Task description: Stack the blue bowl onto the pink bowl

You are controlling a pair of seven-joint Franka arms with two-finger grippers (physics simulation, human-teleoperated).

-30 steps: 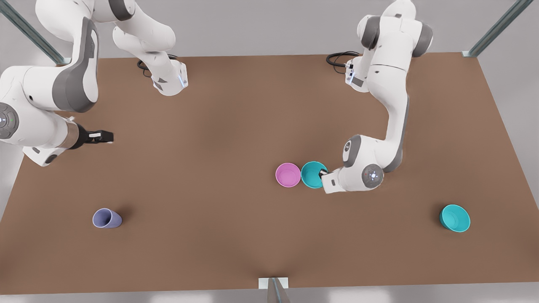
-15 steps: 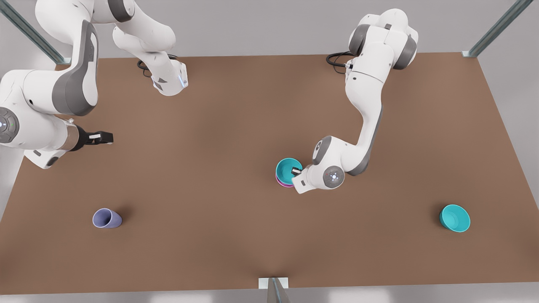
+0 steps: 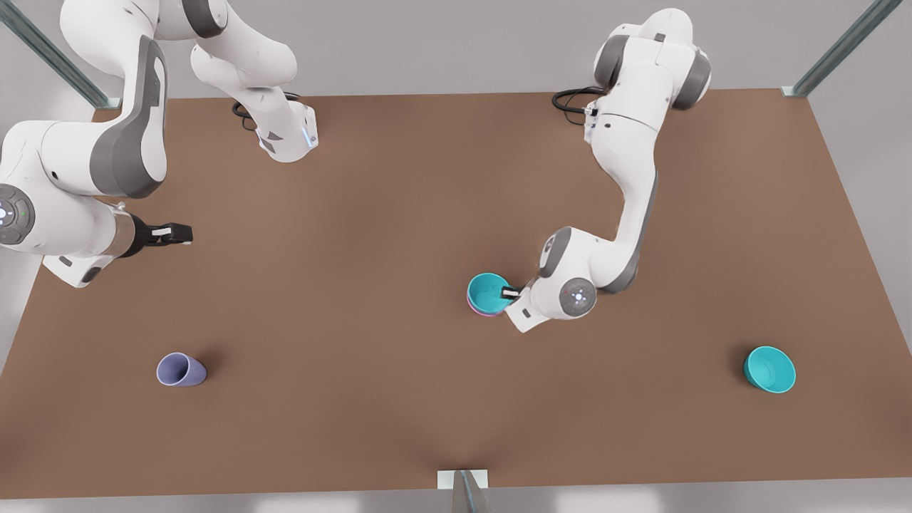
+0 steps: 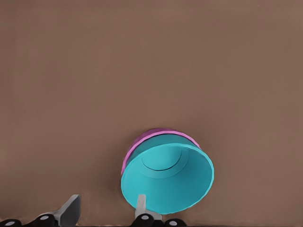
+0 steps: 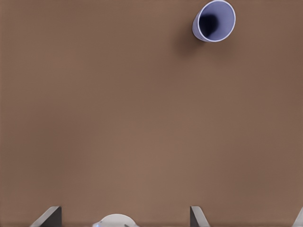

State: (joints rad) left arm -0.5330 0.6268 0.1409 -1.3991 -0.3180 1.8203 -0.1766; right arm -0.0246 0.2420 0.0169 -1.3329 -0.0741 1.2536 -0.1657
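1. Two bowls sit nested mid-table: the blue bowl (image 3: pixel 488 292) rests inside the pink bowl (image 4: pixel 142 142), and of the pink one I see just a thin magenta rim peeking out around it

2. My left gripper (image 3: pixel 514 293) is at the blue bowl's rim on the side toward the front view's right; in the left wrist view its fingers (image 4: pixel 141 204) stand spread, one over the bowl's mouth and one well outside the wall, so I read it as open and no longer pinching the rim

3. My right gripper (image 3: pixel 178 231) waits far off at the front view's left edge, above bare table (image 3: pixel 370 399); its fingertips sit wide apart in the right wrist view, holding nothing, with the lavender cup (image 5: pixel 214 20) on the table ahead of it

4. Handling, as I judge it: the blue bowl looks like thin, rigid, light plastic with a smooth wall, so it should be easy to tip or drag. The only sensible hold is the rim, one finger inside and one outside

5. By my reading the stack is made. I would lift the left gripper straight up so the inner finger clears the rim without catching it

6. One wider teal bowl (image 3: pixel 769 369) sits apart toward the front view's right, not involved
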